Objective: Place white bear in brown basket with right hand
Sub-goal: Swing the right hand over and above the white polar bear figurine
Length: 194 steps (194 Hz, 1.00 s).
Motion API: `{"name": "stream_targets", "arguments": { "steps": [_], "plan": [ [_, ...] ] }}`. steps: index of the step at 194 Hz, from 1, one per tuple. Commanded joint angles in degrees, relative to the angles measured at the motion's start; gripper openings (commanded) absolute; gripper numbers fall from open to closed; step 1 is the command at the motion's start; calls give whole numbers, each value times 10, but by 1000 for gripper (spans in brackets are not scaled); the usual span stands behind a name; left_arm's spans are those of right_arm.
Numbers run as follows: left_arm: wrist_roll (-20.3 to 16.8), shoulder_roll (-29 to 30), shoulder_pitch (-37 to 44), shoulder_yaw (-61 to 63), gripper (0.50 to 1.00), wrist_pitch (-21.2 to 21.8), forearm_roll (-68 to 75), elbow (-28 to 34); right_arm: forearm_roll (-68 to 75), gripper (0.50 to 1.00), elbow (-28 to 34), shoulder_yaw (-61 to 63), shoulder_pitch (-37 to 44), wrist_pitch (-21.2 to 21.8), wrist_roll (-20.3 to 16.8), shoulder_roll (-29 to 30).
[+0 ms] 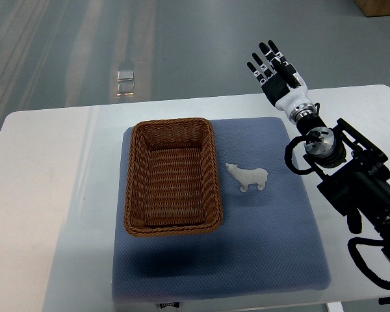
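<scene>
Right robot hand (275, 64) up in the upper right of the frame, fingers spread and straight, holding nothing, poised beyond the far edge of the desk (52, 195) and well apart from the toy. Dark forearm and cabling trailing from it down the right edge to the lower right corner. Left arm just in view at the left edge.

Judged from this layout, barely begun: no reach toward the toy, no grasp, no lift, no transfer. All of it left to do, namely dropping toward the centre, closing round the figure, carrying it leftward over the wicker rim and letting go inside.

White bear (248, 177) standing on the blue mat (260, 247), right of centre, side-on with head pointing left, just beside the right wall of the brown basket (211, 162) yet not touching it. Basket left of centre on the same mat, long axis running up and down the frame, nothing inside.

Little else around: pale desk under the mat, grey floor above, a small shiny object (125, 72) on that floor at upper left, a brown box corner (380, 6) at the top right. Nothing between hand and bear, nothing between bear and basket except the raised rim. Probable snag: small figure close to the wicker wall, tight room for fingers on that side.
</scene>
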Motion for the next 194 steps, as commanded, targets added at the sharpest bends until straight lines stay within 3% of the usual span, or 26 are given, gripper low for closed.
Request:
{"name": "stream_targets", "arguments": {
  "steps": [1,100,157,194],
  "plan": [
    [0,0,0,0,1000,0,0,0,0,928,0,0,0,-1,0,0],
    [0,0,0,0,1000,0,0,0,-8,928,7,-80,14,1,-12,-16],
    [0,0,0,1,1000,0,1,-2,-192,928,18,-234,127,21,-88,-122],
    [0,0,-1,1,1000,-1,3,-2,-386,928,91,-377,248,121,-179,-207]
  ]
}}
